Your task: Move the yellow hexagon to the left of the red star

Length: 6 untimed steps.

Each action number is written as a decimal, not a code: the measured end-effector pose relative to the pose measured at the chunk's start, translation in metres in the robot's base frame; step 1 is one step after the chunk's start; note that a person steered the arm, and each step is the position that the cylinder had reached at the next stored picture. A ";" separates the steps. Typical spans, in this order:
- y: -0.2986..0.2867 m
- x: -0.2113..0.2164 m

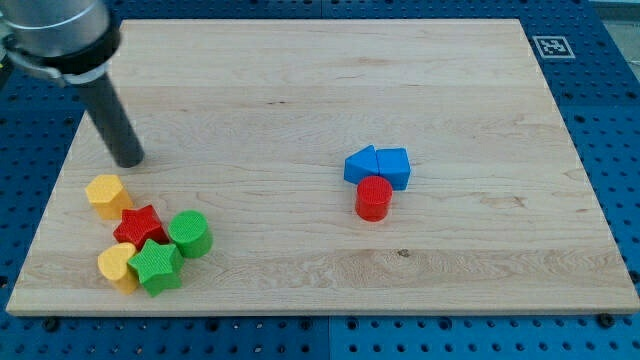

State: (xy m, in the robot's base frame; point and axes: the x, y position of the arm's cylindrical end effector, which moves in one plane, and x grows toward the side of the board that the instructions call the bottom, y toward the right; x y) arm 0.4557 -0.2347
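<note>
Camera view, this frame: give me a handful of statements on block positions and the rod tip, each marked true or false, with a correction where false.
1. My tip touches the yellow hexagon. False: it stands apart from it, toward the view's top.
2. The yellow hexagon sits up and to the view's left of the red star. True.
3. The red cylinder lies below the two blue blocks, close against them. True.
4. The green star is next to the blue blocks. False: it is in the cluster at the view's lower left, beside the green cylinder.
5. A second yellow block lies beside the green star. True.
</note>
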 end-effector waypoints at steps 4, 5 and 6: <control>-0.010 0.061; -0.010 0.071; -0.010 0.080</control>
